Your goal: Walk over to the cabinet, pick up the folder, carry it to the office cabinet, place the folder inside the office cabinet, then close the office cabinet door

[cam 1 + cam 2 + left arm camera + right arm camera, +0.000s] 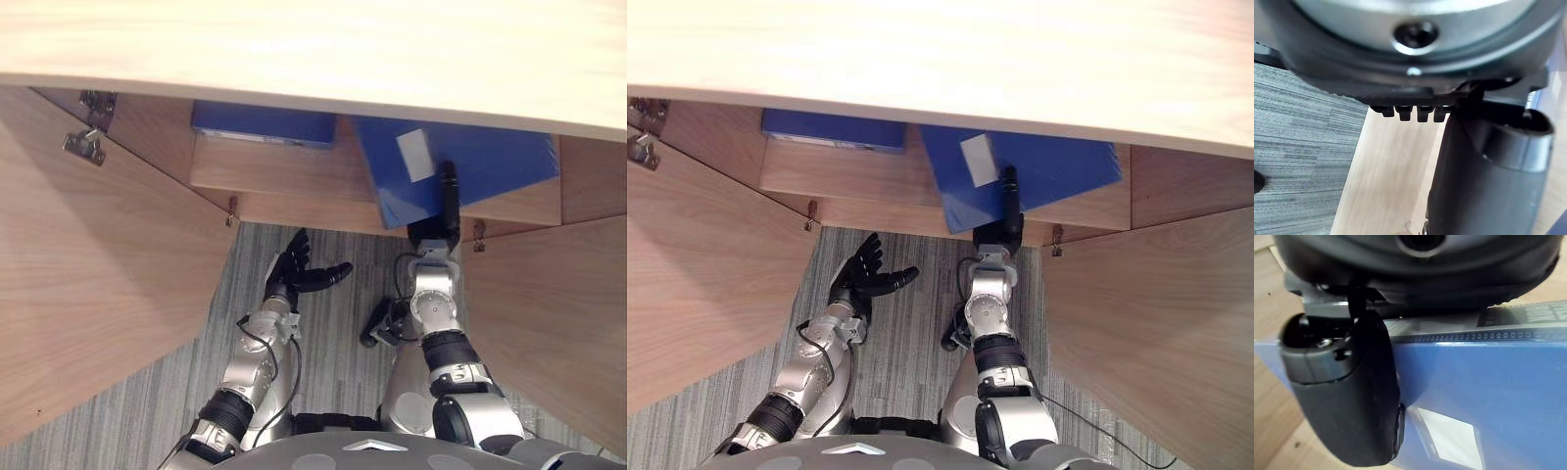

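Observation:
A blue folder [480, 162] with a white label lies slanted on the open office cabinet's shelf [284, 171], its near corner sticking out past the shelf edge. My right hand [434, 233] grips that corner, with the thumb [1347, 401] laid flat on the folder's cover [1488, 382] and the fingers hidden underneath. My left hand [292, 274] hovers open over the carpet in front of the shelf, to the left of the folder, holding nothing.
A second blue folder [265, 122] lies further back on the left of the shelf. The cabinet's wooden top [313, 44] overhangs the scene. Both doors stand open, the left door [98, 274] and the right door [558, 323] flanking my arms. Grey striped carpet [343, 343] lies below.

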Motion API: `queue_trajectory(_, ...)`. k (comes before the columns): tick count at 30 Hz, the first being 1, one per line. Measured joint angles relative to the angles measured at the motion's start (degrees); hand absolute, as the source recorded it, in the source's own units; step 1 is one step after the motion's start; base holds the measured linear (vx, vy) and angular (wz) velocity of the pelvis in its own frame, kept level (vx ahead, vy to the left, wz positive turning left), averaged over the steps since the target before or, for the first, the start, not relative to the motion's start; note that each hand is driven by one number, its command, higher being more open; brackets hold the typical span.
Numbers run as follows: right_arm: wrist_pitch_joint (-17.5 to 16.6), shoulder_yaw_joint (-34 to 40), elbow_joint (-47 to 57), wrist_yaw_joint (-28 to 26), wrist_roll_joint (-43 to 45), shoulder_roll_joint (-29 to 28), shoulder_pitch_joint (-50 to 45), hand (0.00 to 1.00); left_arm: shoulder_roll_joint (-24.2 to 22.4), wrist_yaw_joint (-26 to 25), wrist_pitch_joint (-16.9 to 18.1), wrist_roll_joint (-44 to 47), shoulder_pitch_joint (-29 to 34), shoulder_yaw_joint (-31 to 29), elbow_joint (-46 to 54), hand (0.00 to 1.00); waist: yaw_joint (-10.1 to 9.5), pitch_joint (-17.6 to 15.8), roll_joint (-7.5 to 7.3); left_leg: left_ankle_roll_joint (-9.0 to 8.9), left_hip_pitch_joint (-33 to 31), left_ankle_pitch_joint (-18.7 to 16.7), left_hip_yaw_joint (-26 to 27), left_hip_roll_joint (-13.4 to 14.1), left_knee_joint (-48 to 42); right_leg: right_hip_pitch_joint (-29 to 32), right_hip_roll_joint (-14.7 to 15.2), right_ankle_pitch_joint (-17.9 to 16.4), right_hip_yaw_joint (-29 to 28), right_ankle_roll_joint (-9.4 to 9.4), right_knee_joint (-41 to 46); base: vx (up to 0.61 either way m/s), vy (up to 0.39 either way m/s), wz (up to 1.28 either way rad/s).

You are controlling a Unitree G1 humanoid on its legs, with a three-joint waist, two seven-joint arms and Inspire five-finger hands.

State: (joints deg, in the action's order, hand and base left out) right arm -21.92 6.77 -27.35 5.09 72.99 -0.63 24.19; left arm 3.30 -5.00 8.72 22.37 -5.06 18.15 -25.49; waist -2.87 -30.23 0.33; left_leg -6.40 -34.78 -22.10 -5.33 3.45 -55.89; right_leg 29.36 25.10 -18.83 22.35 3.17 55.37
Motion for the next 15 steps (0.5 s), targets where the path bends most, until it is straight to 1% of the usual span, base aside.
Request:
queue_trajectory(3, -1.49, 3.11, -1.95, 1.92, 0.58, 0.26, 2.56, 0.00, 0.05, -0.92, -0.01, -0.04, 0.02, -0.09, -1.10, 1.00, -0.09, 0.00, 0.00, -0.16, -1.57, -0.23, -0.72, -0.90, -2.14, 1.22, 0.90, -0.84, -0.61, 0.01, 2.33, -0.09, 0.035, 0.13)
queue_trajectory(4, -1.59, 3.97, -2.78, 2.52, 0.61, 0.26, 3.65, 0.00, 0.15, -0.96, -0.01, -0.04, 0.24, -0.28, -1.12, 1.00, -0.13, 0.00, 0.01, -0.54, -2.01, -0.66, -0.92, -0.90, -2.64, 1.68, 0.92, -1.06, -0.77, -0.04, 2.89, -0.12, 0.020, 0.06)
queue_trajectory(6, -2.33, 4.59, -4.12, 2.88, 1.51, 0.27, 4.76, 0.00, 0.18, -0.96, -0.01, -0.05, 0.92, -0.41, -1.46, 1.00, -0.14, 0.03, 0.05, -0.21, -2.72, -0.88, -1.20, -0.87, -3.40, 2.06, 0.96, -1.73, -0.79, 0.03, 3.89, -0.10, -0.002, 0.06)
queue_trajectory(9, -2.62, 6.28, -5.80, 3.48, 2.67, 0.25, 6.71, 0.00, 0.15, -0.90, 0.09, -0.25, 0.89, -0.42, -1.61, 1.00, -0.26, 0.06, 0.12, -0.32, -3.37, -0.86, -1.37, -0.75, -4.27, 2.95, 1.26, -2.37, -0.86, -0.42, 5.45, -0.06, -0.015, 0.04)
queue_trajectory(12, -2.86, 7.96, -6.50, 4.64, 4.31, 0.31, 8.86, 0.00, 0.06, -0.89, 0.08, -0.26, 0.95, -0.41, -1.66, 1.00, -0.22, 0.28, 0.59, -0.62, -4.37, -0.98, -1.81, -0.63, -5.33, 3.95, 1.28, -2.85, -0.89, -0.80, 6.69, -0.03, -0.006, 0.01)
queue_trajectory(13, -3.26, 8.60, -6.86, 5.15, 4.44, 0.30, 9.75, 0.00, 0.01, -0.88, 0.06, -0.26, 0.92, -0.35, -1.68, 1.00, -0.25, 0.37, 0.78, -0.97, -4.74, -0.70, -2.02, -0.53, -5.72, 4.24, 1.19, -2.95, -0.86, -0.97, 7.02, 0.00, 0.000, 0.00)
queue_trajectory(15, -4.14, 10.10, -7.89, 5.46, 4.48, 0.42, 11.16, 0.00, 0.04, -0.89, 0.05, -0.28, 0.85, -0.22, -1.70, 1.00, -0.28, 0.39, 0.88, -0.95, -4.89, -0.68, -2.12, -0.42, -6.01, 4.39, 1.09, -2.98, -0.87, -1.05, 7.24, 0.00, 0.000, 0.00)
